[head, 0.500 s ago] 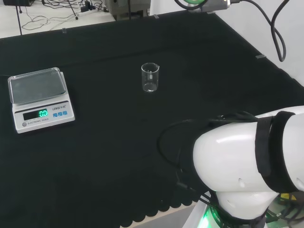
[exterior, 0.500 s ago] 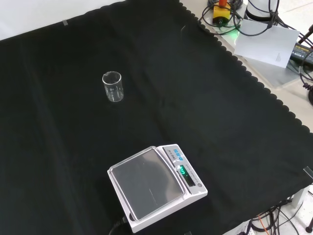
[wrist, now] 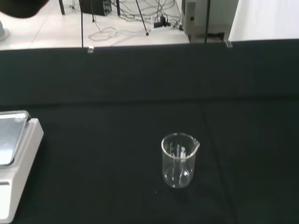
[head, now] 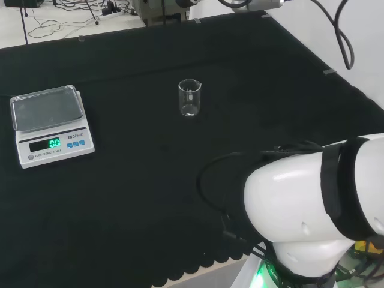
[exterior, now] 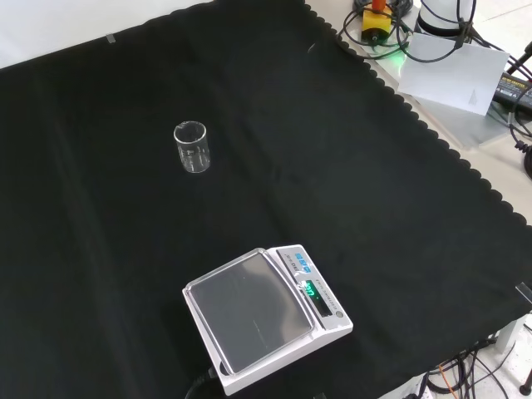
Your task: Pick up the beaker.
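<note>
The small clear glass beaker (head: 190, 98) (exterior: 192, 147) (wrist: 179, 160) stands upright and alone mid-cloth, well apart from the white digital scale (head: 50, 123) (exterior: 264, 315), and, with the fingers' state impossible to tell, a misjudged approach could tip the light, hard-to-see glass.

A small clear glass beaker (exterior: 192, 147) stands upright on the black cloth (exterior: 332, 166), in the upper left part of the front view, and it looks empty. Nothing touches it. Well apart from it, near the bottom of the view, sits a white electronic scale (exterior: 266, 316) with a grey weighing plate and a lit green display on its right side. Beyond the cloth's scalloped edge, at the top right, lie cables and a white sheet (exterior: 453, 73).
</note>
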